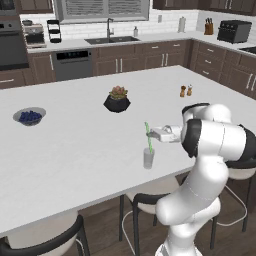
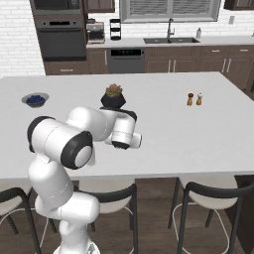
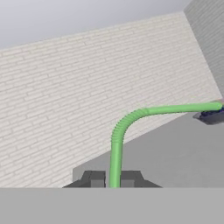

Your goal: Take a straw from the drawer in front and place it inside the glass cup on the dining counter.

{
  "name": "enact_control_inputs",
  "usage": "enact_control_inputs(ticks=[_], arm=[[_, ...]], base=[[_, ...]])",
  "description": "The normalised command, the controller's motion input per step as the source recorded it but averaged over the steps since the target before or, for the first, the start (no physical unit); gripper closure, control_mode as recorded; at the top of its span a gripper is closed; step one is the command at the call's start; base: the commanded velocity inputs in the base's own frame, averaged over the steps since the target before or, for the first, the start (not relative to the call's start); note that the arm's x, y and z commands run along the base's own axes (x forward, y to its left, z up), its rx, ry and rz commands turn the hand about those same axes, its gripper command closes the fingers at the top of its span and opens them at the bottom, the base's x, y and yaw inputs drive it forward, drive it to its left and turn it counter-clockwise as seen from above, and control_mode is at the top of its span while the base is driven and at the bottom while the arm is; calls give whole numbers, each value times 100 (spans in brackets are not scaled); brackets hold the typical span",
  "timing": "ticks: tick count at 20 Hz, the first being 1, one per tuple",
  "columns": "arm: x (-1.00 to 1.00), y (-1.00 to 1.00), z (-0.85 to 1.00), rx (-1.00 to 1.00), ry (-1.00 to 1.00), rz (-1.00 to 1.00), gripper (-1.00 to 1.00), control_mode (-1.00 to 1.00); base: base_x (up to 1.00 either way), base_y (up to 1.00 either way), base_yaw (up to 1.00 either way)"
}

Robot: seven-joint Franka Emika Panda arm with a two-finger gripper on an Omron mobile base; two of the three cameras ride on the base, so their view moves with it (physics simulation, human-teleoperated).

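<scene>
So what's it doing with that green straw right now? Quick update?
Gripper shut on the straw. Straw's lower end in the glass cup on the dining counter. Nothing in the way.

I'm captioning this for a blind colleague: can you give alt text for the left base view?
A white robot arm's pincer holds a green straw upright, its lower end in a small glass cup near the front edge of a white dining counter. Farther back sit a potted plant, a bowl and two shakers.
</scene>
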Motion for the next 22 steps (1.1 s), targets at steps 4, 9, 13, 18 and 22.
enact_control_inputs(ticks=[4, 9, 13, 18, 22], arm=[[8, 0, -6, 0, -1, 0, 100, -100], [6, 0, -1, 0, -3, 0, 100, -100], [0, 0, 0, 0, -6, 0, 100, -100], [0, 0, 0, 0, -4, 0, 100, -100], [0, 0, 0, 0, -5, 0, 100, -100]], base=[[0, 0, 0], [0, 0, 0], [0, 0, 0], [0, 0, 0], [0, 0, 0]])
